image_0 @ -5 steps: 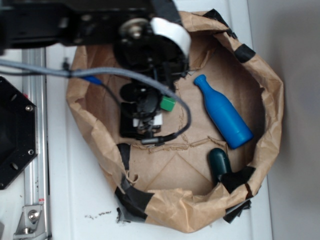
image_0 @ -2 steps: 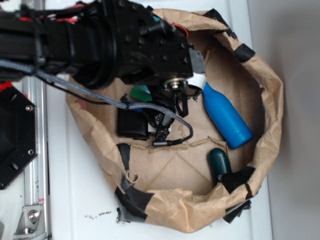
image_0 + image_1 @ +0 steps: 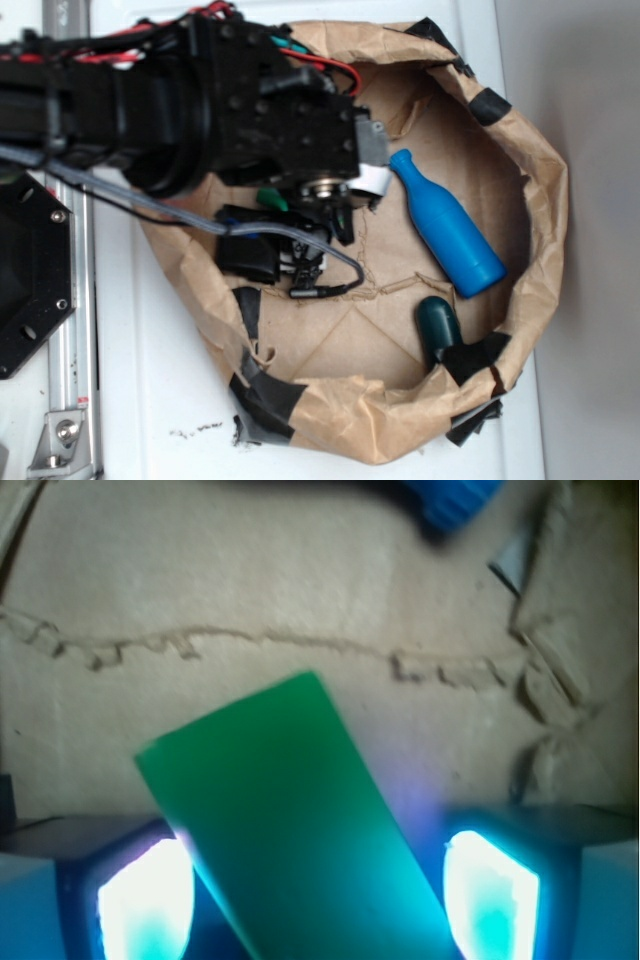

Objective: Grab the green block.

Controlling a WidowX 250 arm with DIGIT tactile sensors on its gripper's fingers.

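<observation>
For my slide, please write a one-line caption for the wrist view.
Green block tilted between the two glowing jaws, above brown paper.

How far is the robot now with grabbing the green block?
Done: the arm has reached into the paper bag, and the green block sits tilted between the two fingers of the end effector. In hand: closing on it. The wrist view shows a gap on the right side, so a firm grip is not confirmed. Left: shut fully and lift. The blue bottle lies apart.
</observation>
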